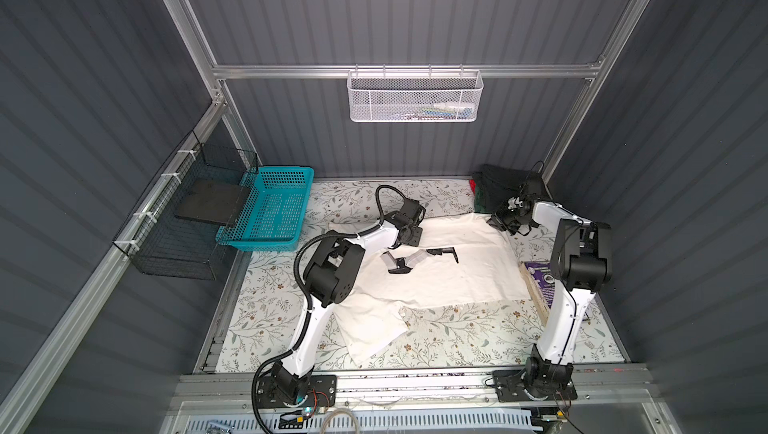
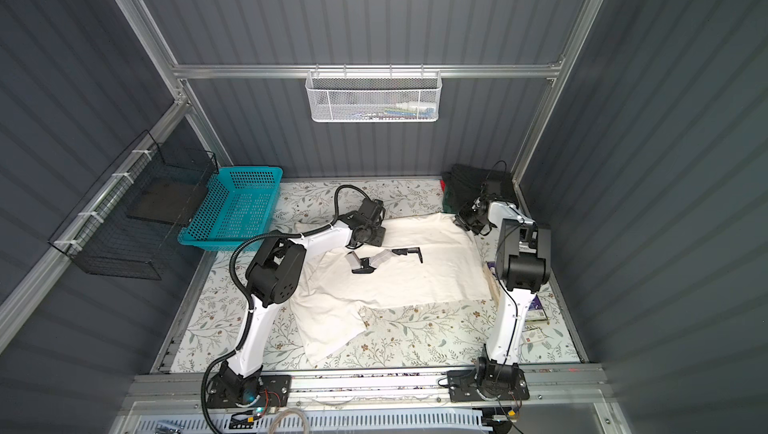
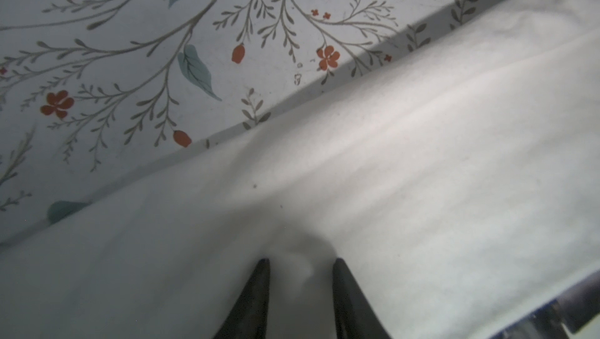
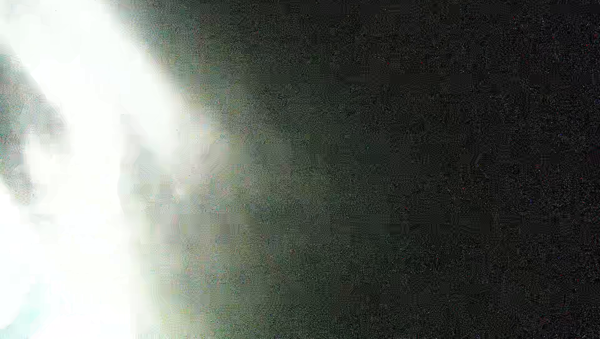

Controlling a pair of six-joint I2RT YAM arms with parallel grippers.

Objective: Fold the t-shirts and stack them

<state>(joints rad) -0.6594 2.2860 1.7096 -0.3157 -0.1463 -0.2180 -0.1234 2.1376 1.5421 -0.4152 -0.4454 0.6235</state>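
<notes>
One off-white t-shirt (image 1: 449, 270), one dark shirt pile (image 1: 498, 180), one teal basket (image 1: 257, 243), one mesh basket (image 1: 415, 99), one wire cage (image 1: 174, 261).

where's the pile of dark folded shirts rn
In both top views the dark folded shirts sit at the far right corner of the table, behind the right gripper and the off-white t-shirt.

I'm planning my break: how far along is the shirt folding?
Done: a dark stack of shirts sits at the far right corner. In hand: the off-white t-shirt lies mostly spread, one sleeve out; the left hand pinches the cloth in from its far edge, and the right hand is shut at its far right corner. Left: folding it and stacking it.
</notes>
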